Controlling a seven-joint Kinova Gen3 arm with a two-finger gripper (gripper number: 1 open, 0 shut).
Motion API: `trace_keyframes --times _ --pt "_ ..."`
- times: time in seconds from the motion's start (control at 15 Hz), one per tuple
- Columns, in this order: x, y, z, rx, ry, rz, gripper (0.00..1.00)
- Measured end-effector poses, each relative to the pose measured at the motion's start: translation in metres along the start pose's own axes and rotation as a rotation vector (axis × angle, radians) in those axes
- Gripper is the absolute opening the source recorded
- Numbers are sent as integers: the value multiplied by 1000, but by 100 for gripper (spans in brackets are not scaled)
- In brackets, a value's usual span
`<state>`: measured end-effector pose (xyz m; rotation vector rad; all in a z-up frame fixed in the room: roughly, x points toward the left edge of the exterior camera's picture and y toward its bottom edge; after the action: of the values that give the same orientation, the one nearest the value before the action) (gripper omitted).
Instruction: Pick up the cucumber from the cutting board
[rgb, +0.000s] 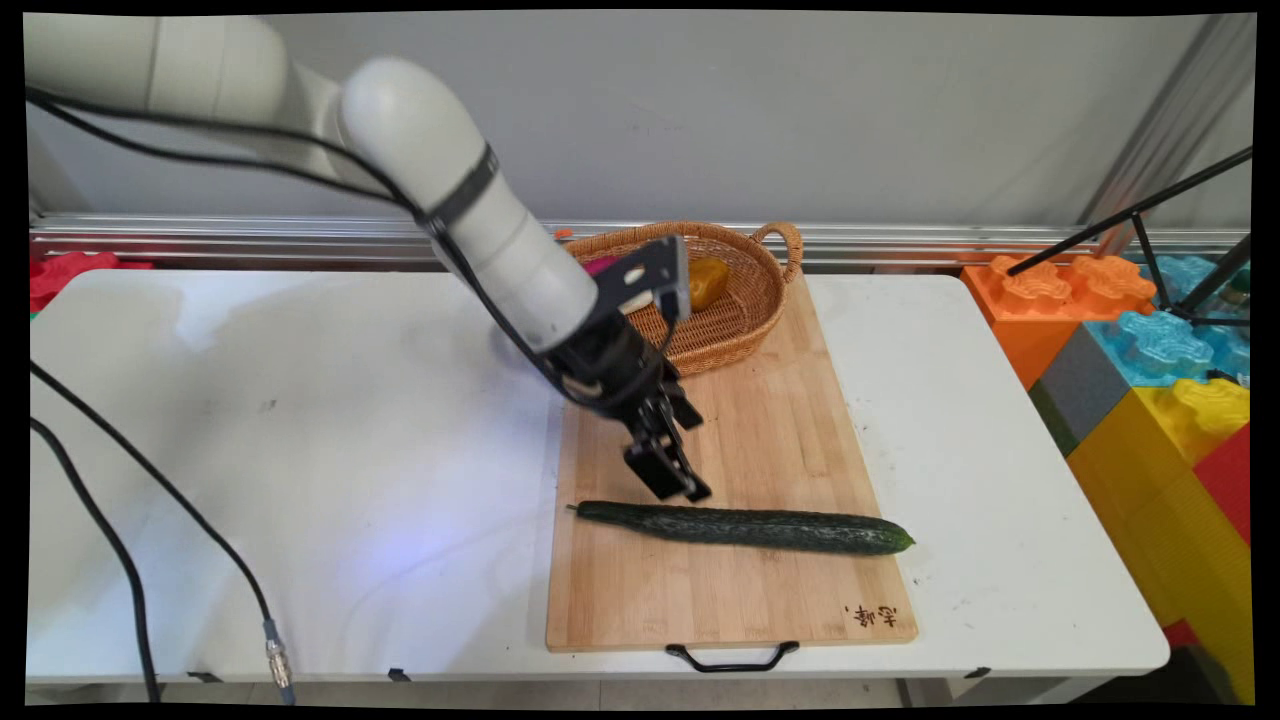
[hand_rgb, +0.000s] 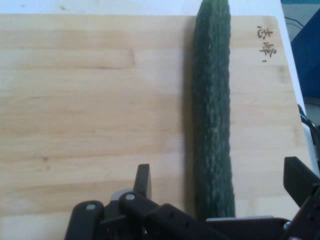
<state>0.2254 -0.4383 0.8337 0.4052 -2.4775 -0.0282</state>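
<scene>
The main camera stood above the near side of the surface (rgb: 300, 420), looking down across it to the wall behind. The hand camera rode on the gripper (hand_rgb: 220, 200), close above the wooden cutting board (hand_rgb: 90, 100), looking along the fingers. Both views took in that board (rgb: 760, 600) and the cucumber (rgb: 745, 527) lying on it (hand_rgb: 212, 115).

I work in a robotics lab: my plain white folding desk (rgb: 300, 450) stands against a bare grey wall (rgb: 750, 100), an aluminium rail (rgb: 950, 240) runs behind it, and giant plastic building blocks (rgb: 1150, 350) and a black tripod (rgb: 1160, 230) fill the frame's right.
</scene>
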Motion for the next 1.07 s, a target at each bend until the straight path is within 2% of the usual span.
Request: trace_keyframes --times 0.4,1.0,1.07 --pt "-3 18 48 -1 13 19 100" --pt "-3 18 89 21 30 26 100" --pt "-3 18 91 22 31 29 0"
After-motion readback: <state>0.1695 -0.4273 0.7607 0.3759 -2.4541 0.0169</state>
